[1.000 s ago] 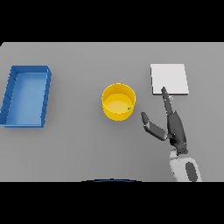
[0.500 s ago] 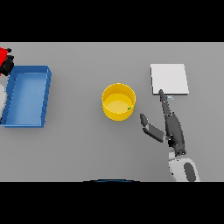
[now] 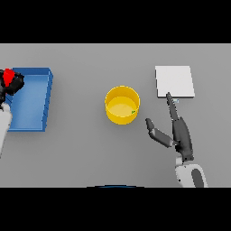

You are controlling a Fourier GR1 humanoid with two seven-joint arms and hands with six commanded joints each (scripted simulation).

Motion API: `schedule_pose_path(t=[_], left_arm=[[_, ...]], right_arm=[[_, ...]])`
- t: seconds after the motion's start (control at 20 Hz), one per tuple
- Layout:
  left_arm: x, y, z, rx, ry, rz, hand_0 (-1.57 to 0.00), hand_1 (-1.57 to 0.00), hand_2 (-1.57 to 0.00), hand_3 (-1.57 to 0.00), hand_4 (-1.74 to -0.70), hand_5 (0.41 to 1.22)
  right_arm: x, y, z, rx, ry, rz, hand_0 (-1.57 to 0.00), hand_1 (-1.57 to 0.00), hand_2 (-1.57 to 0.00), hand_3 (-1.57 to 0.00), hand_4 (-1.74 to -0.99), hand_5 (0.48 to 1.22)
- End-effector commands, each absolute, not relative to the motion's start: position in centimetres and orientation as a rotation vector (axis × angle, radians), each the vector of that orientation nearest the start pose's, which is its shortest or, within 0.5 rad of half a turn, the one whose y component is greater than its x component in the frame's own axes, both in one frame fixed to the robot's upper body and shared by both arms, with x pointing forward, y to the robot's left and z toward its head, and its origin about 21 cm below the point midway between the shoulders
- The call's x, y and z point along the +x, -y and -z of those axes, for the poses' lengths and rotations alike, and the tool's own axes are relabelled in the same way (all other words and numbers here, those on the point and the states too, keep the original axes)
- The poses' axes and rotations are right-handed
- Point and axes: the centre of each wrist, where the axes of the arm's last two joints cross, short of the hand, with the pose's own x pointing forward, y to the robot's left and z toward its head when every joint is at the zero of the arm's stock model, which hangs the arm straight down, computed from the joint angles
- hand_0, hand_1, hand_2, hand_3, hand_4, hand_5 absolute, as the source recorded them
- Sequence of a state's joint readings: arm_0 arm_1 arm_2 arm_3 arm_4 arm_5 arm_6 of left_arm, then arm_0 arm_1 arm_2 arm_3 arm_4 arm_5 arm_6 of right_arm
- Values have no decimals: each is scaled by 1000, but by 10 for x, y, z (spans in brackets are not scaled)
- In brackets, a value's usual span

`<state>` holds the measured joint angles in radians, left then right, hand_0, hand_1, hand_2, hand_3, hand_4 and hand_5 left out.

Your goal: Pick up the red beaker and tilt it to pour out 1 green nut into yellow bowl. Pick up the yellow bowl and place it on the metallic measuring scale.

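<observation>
The yellow bowl (image 3: 122, 104) stands at the table's middle with a small green nut (image 3: 133, 112) at its right inner rim. The metallic measuring scale (image 3: 174, 81) lies flat at the back right. My right hand (image 3: 179, 133) is open to the right of the bowl, fingers straight toward the scale, thumb spread toward the bowl, touching neither. My left hand (image 3: 10, 85) is at the far left edge, shut on the red beaker (image 3: 7, 76), held over the left rim of the blue bin. Only part of the beaker shows.
A blue bin (image 3: 30, 99) lies on the table at the left.
My left hand with the red beaker has come into view at the left edge and moved over the blue bin's left rim. My right hand has barely moved.
</observation>
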<state>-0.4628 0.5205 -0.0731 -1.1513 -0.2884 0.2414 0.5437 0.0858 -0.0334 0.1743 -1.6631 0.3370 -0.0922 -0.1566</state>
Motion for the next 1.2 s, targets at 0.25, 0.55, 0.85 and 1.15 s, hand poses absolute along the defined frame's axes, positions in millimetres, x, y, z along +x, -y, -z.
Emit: schedule_pose_path(t=[0.25,0.55,0.85,1.15], left_arm=[[347,-329,-85,836,1072,299,-965,-796,-816,-768,-958,696],[352,-328,-72,826,1033,418,-252,-208,-213,-201,-810,657],[349,-333,-72,844,1101,427,-65,-54,-55,-52,-763,657],[350,-325,-70,827,1133,432,-16,-13,-14,-13,-737,673]], right_arm=[[227,206,-4,-208,1757,-325,1,1,1,1,-1004,635],[222,199,0,-222,1766,-322,1,1,1,1,-1012,639],[232,205,-15,-213,1722,-510,1,1,1,1,-1005,669],[274,202,-48,-340,1659,-1111,1,1,1,1,-1151,672]])
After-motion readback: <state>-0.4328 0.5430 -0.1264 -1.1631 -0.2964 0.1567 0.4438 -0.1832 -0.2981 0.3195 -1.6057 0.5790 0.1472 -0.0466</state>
